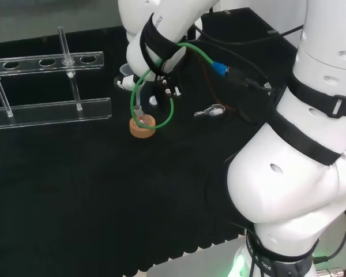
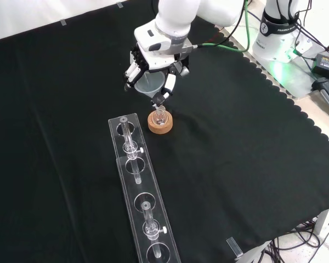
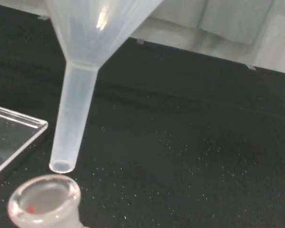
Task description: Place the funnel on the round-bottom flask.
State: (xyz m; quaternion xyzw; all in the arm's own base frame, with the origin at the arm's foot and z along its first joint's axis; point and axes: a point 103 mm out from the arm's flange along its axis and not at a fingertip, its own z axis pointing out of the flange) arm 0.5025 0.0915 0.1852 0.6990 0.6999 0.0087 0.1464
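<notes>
Fingers [image 2: 132, 70] of the hand [image 2: 153, 60] are curled round the funnel [image 2: 148, 84], carrying it stem-down. In the wrist view the stem tip [image 3: 61, 166] hangs just above the flask [image 2: 160, 116] mouth [image 3: 45, 197], a little off its centre; a small sideways shift, then a lowering, seems needed.
</notes>
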